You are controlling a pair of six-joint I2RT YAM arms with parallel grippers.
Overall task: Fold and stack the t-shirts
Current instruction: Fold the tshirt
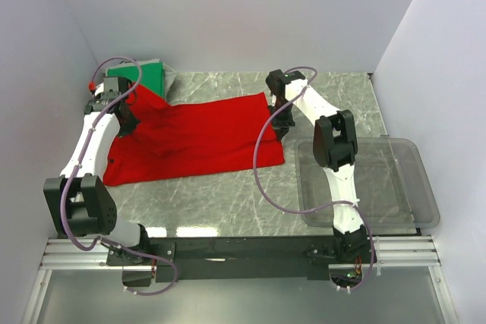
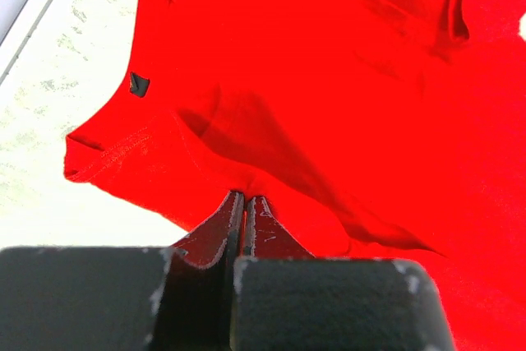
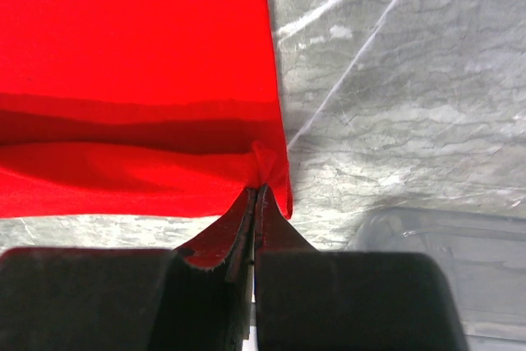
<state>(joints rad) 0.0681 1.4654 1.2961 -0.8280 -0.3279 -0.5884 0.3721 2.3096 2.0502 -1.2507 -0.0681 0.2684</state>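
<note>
My left pincer [image 2: 245, 203] and right pincer [image 3: 256, 195] each pinch an edge of the red shirt [image 1: 197, 138] spread across the bench [image 1: 228, 202]; light, limp cloth, I judge, best held at corners.

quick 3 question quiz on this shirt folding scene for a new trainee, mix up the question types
1. True or false: the left gripper and the right gripper are both shut on the red t-shirt.
2. Where does the green t-shirt lie? A) at the near right corner of the table B) at its far left corner C) draped over the right arm
3. Fill the gap: the clear plastic bin sits on the ___ arm's side.

Key: 1 true; 2 B; 3 right
</note>
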